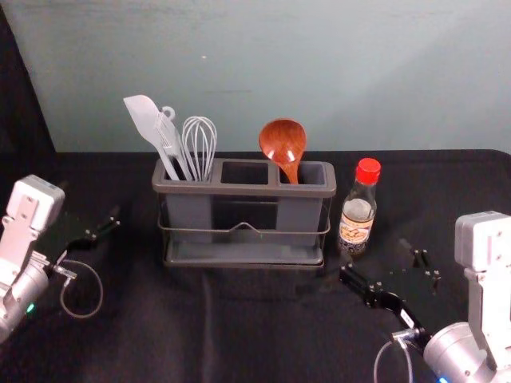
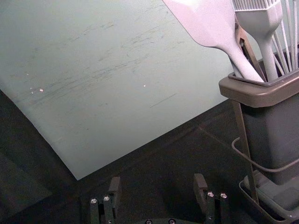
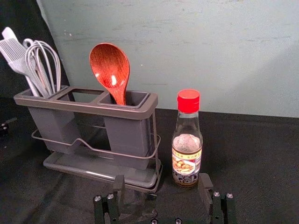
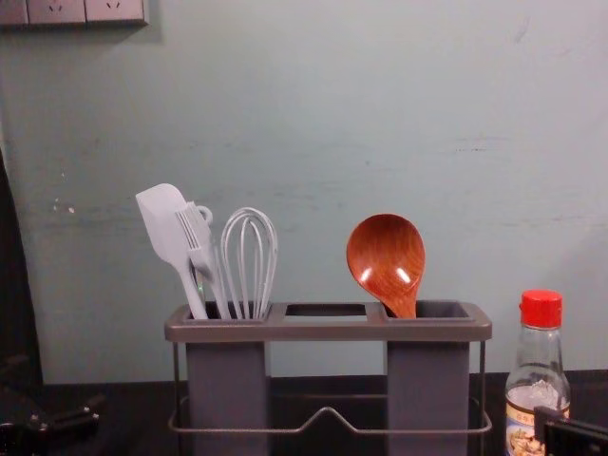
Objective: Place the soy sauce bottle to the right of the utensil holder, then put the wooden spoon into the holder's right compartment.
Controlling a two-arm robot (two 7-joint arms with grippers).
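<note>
- Ahead of the right gripper's fingers: soy sauce bottle, upright, just right of the utensil holder.
- Right fingers: spread wide, gripping nothing.
- Also beyond them: wooden spoon, bowl up, handle in the right compartment.
- Left gripper: idle left of the holder, fingers wide and unloaded.
- Step in hand: final clearance; both placements appear complete.
- Next move: retract the right fingers straight back, avoiding bottle contact.

Glare dots the wooden spoon, shadow the wall.
</note>
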